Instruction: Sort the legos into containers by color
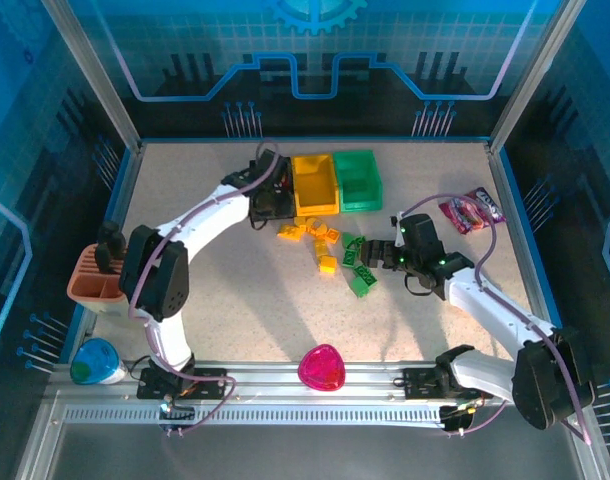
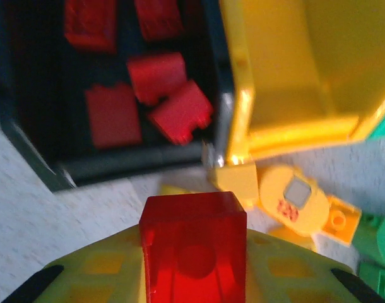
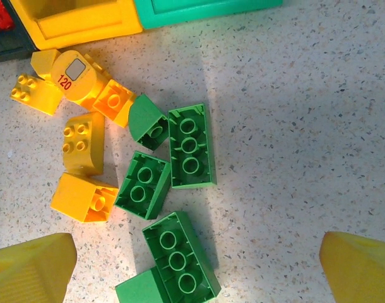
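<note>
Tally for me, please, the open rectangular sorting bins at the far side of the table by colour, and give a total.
Black bin: 1
Yellow bin: 1
Green bin: 1
Total: 3

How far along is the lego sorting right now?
Done: several red bricks lie in the black bin. In hand: the left gripper holds another red brick near that bin; the right gripper hovers open over the green bricks. Remaining: the yellow bricks and green bricks on the table.
</note>
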You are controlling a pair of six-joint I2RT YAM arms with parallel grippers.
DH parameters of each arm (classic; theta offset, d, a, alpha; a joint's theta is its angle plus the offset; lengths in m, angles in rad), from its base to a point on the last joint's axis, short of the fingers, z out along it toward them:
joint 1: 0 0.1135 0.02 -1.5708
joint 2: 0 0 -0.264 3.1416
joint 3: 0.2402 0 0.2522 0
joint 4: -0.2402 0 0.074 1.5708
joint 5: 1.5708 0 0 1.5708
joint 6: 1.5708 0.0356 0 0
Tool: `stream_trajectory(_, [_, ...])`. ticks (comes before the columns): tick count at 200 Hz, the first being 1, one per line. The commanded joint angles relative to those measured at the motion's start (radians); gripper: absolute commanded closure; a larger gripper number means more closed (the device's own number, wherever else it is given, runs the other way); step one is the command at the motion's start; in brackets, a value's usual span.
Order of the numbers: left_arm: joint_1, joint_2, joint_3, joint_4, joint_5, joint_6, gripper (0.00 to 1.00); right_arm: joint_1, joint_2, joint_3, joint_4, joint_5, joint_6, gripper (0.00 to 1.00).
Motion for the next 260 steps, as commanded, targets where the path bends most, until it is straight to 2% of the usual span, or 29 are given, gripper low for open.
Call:
stream_trajectory(1, [0.043,0.042,0.1,-0.05,0.008,0.046,0.71,-0.017,-0.035,-0.015,-0.021,0.013,0.005,0.0])
stream_trajectory(41, [0.098,0.147,0.27,-0.107,0.005,0.076,0.7,-0.019,-0.06,-0.012,-0.041,0.016,0.002,0.0])
stream_trajectory(54, [0.113,0.183,0.329,-0.124,-0.003,0.084,0.66,-0.019,-0.064,-0.01,-0.046,0.014,0.0,0.0])
stream_trajectory(63, [0.127,0.21,0.382,-0.147,-0.012,0.083,0.53,-0.02,-0.067,-0.009,-0.05,0.014,-0.001,0.0])
stream_trajectory(73, [0.138,0.233,0.439,-0.182,-0.025,0.072,0.23,-0.019,-0.069,-0.004,-0.056,0.014,-0.002,0.0])
stream_trajectory(81, [0.139,0.232,0.462,-0.196,-0.022,0.058,0.16,-0.019,-0.07,-0.001,-0.061,0.015,-0.004,0.0])
stream_trajectory(96, [0.121,0.169,0.383,-0.115,0.019,0.061,0.14,-0.019,-0.078,-0.003,-0.062,0.021,-0.006,0.0])
stream_trajectory(124, [0.067,0.022,0.173,0.032,0.0,0.072,0.15,-0.021,-0.068,-0.01,-0.044,0.011,0.0,0.0])
stream_trajectory(153, [0.027,-0.044,-0.007,0.074,0.007,0.068,0.18,-0.021,-0.043,-0.009,-0.029,-0.006,-0.001,0.0])
stream_trajectory(193, [-0.003,-0.09,-0.254,0.216,0.114,0.091,0.15,-0.02,-0.03,-0.019,-0.001,-0.021,0.005,0.0])
stream_trajectory(218, [-0.006,-0.059,-0.281,0.225,0.124,0.106,0.14,-0.019,-0.021,-0.023,0.007,-0.029,0.01,0.0])
stream_trajectory(260, [-0.006,0.045,-0.205,0.18,0.141,0.143,0.14,-0.019,-0.016,-0.026,0.012,-0.028,0.014,0.0])
